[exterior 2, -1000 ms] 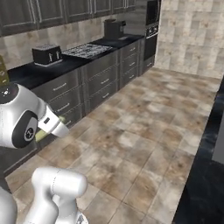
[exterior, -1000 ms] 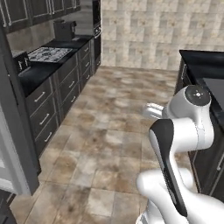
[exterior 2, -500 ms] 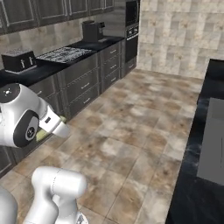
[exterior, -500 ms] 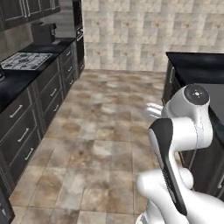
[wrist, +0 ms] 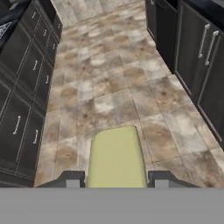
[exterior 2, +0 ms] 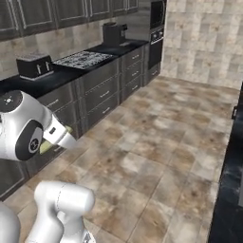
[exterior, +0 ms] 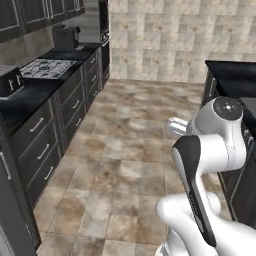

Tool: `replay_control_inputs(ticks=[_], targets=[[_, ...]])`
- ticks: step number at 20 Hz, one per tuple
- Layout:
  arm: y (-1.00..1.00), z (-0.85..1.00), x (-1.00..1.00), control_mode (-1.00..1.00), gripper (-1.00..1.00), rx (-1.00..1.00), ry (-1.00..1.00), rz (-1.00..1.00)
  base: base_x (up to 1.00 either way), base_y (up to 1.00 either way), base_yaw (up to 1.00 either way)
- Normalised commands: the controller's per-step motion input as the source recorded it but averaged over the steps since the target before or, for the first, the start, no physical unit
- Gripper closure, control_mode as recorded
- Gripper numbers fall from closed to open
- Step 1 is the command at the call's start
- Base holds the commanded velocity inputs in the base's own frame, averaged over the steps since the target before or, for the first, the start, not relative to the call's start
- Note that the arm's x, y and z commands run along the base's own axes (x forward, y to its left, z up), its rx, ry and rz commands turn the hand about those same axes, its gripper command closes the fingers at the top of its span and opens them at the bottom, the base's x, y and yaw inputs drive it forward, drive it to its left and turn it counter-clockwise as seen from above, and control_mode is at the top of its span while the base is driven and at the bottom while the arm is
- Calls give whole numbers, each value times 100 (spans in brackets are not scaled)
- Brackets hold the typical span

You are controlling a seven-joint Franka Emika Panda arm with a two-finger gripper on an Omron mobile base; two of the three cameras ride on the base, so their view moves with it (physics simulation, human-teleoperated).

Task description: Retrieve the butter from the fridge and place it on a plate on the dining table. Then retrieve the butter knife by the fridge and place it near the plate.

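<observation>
Simulated kitchen, seen in transit. A tiled floor (exterior: 130, 150) runs between a wall counter (exterior: 35, 95), which carries a stovetop (exterior: 47, 67) and toaster (exterior 2: 33, 66), and a second black counter (exterior: 232, 75) on the opposite side. Whether that second counter is the dining table cannot be told from these views. The arm (exterior: 215, 145) is folded close over the base, its hand carried above open floor.

In the hand view the gripper (wrist: 116, 180) is at a middling width, its two fingertips (wrist: 70, 178) closed against the sides of the butter (wrist: 116, 155). The pale yellow stick projects forward from between the tips, long axis in line with the gripper's reach and crosswise to the jaws. A sliver of the butter also shows beside the hand in the right base view.

Judgement: fetching is done and carrying is in hand; the plate has yet to be reached. Because the stick points straight ahead of the hand, setting it flat will probably require tilting the hand down over the plate before release.
</observation>
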Motion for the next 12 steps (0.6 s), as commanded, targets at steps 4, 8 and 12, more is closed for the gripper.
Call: replay_control_inputs(ticks=[4,8,12], targets=[[0,0,0,100,100,0,0,0,91,15,-2],[0,0,0,100,100,0,0,0,100,0,-6],[0,0,0,100,100,0,0,0,98,-28,-6]])
